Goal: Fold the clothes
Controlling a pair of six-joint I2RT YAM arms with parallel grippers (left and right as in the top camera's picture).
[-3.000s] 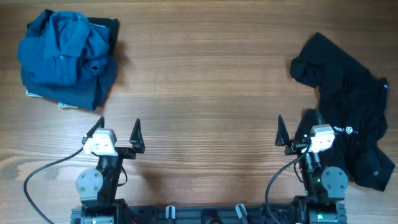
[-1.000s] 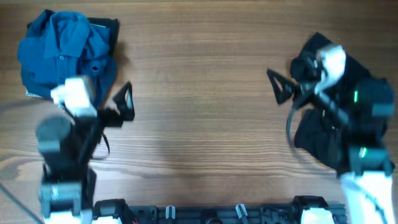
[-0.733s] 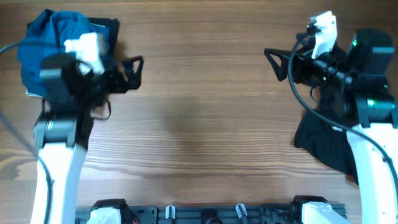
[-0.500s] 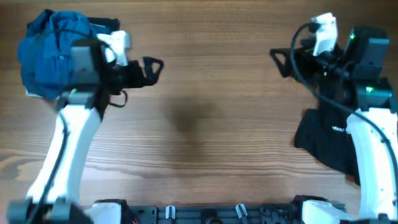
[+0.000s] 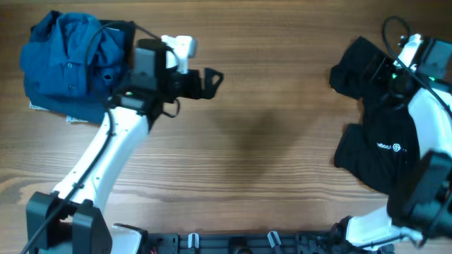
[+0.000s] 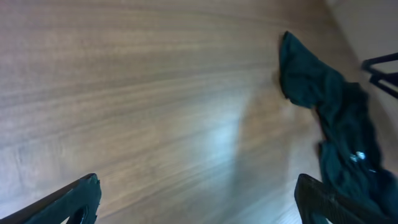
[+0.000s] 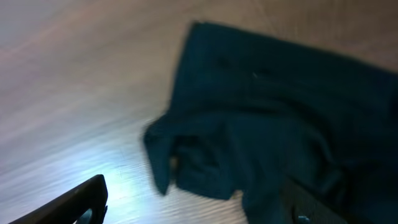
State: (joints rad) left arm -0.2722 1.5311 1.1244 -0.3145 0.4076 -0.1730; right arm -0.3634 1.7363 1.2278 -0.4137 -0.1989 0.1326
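At the far left of the table [image 5: 254, 42] lies a blue collared shirt [image 5: 70, 63], crumpled; it is not the one to fold. Next to it, the left gripper [image 5: 214, 79] hangs over bare wood with its fingers spread apart and nothing between them. It is well apart from the clothes [image 5: 388, 127], which lie at the right side of the table.

The clothes are one black shirt of soft fabric. I judge it light and limp, so it will sag and follow any pull, and it may slide easily on the smooth wood. A good place to take hold is a free outer edge or corner, for example the lobe that points toward the middle of the table [image 7: 168, 149]. A pinch in the bunched middle would probably lift several layers together.

The shirt looks plain black, crumpled in an irregular heap with many folds. A small white round logo [image 5: 397, 147] with lettering beside it shows on the lower part.

The right gripper [image 7: 196, 193] hovers above the upper end of the shirt, its fingers wide apart and empty.
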